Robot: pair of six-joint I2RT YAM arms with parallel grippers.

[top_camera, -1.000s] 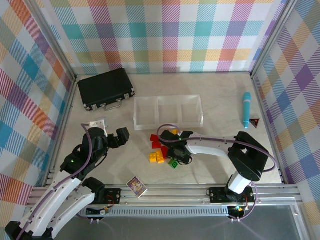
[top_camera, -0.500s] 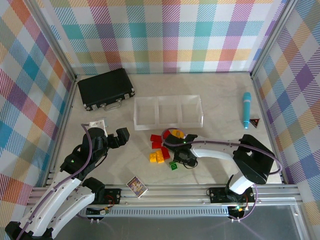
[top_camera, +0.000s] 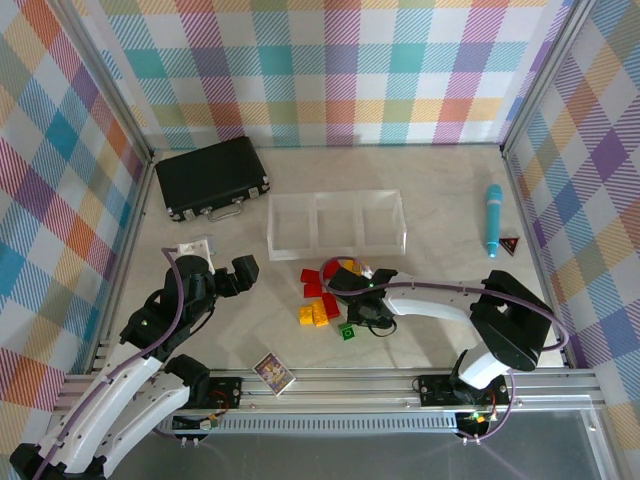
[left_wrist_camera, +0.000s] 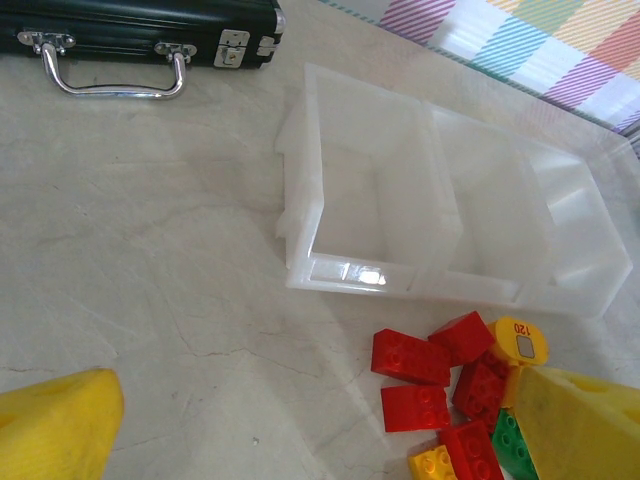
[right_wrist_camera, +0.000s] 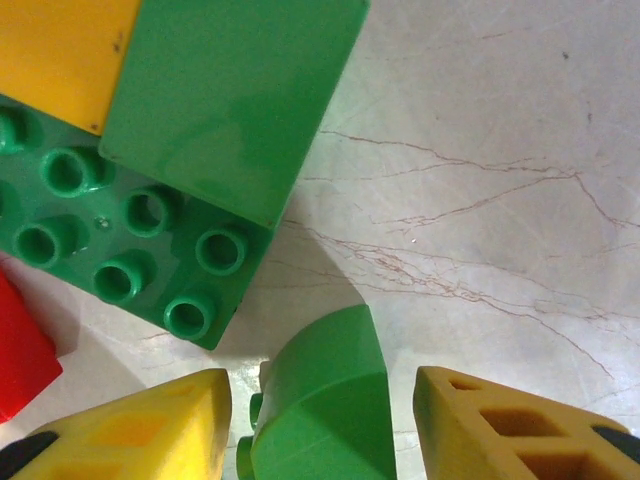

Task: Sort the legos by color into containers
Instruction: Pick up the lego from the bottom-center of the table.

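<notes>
- Plaid walls in pastel stripes close in a pale marble-look table on the left, far and right sides.
- Two white and black robot arms reach in from the near edge.
- The left gripper hovers over the left part of the table, its yellow fingers spread wide with nothing between them.
- The right gripper is down at the near right edge of the brick pile. Its jaws are apart on either side of a small rounded green brick, with a gap showing on the brick's right side.
- A black case with a metal handle lies at the far left.
- The containers, three clear trays joined in a row, sit in the middle of the table, right of the case.
- A blue pen-shaped stick lies at the far right, with a small dark triangle just beside its near end.
- The legos lie in a loose pile on the table, just near of the containers: red ones on the far side, yellow ones nearer, and one green brick nearest.
- A studded green brick lies just left of the rounded one.
- A small picture card rests by the near edge.
</notes>
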